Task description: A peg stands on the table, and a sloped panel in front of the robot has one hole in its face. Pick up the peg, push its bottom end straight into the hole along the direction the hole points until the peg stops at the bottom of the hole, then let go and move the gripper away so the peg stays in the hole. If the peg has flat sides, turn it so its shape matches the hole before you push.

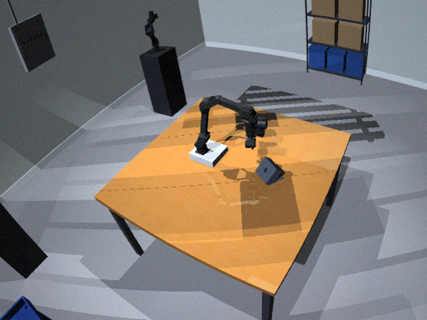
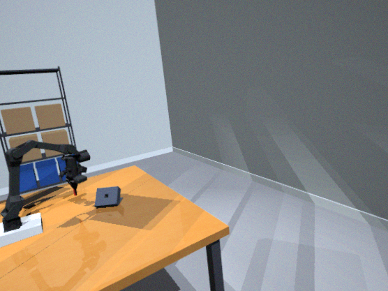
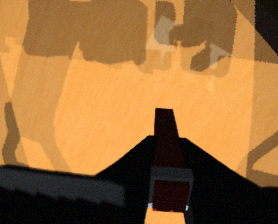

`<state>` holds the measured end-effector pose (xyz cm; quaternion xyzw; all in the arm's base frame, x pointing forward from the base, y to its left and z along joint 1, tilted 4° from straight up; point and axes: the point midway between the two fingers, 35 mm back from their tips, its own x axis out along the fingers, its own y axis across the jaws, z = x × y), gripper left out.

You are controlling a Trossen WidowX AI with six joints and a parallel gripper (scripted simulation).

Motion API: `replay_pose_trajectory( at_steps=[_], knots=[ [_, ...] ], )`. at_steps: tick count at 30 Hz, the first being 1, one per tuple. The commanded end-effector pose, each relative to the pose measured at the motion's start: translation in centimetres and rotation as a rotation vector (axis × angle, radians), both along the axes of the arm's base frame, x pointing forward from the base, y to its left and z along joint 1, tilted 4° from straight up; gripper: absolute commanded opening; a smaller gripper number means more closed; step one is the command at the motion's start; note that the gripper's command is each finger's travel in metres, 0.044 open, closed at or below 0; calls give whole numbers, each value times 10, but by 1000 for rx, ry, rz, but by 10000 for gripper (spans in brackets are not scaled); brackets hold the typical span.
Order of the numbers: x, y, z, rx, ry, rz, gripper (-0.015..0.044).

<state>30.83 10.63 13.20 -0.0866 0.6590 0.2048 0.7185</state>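
Observation:
The red peg [image 2: 75,192] [image 3: 165,122] is held in my gripper [image 2: 74,188] [image 3: 166,144], which is shut on it. The peg's lower end sticks out below the fingertips, in the air above the table. In the wrist view the peg looks dark red and flat-sided. In the top view the peg cannot be made out below the gripper [image 1: 252,147]. The blue-grey sloped panel [image 1: 272,174] [image 2: 113,200] stands on the table, apart from the gripper, to its right in the exterior view. Its face has one small dark hole [image 1: 265,169] [image 2: 106,196], which looks squarish in the exterior view.
The orange table [image 1: 184,216] [image 2: 181,231] carries the arm's white base [image 1: 203,159] [image 2: 33,225]. Shadows of the arm and other dark patches fall on the table top. A shelf with boxes and a second arm on a black pedestal [image 1: 163,81] stand away from the table.

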Motion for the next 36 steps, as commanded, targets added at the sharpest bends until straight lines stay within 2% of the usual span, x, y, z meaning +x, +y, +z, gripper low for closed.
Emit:
replay_pose_trajectory(
  at_steps=[1,36],
  knots=[
    [4,-3,0,24,6,-30,0],
    [28,-36,0,174,42,-224,0]
  ],
)
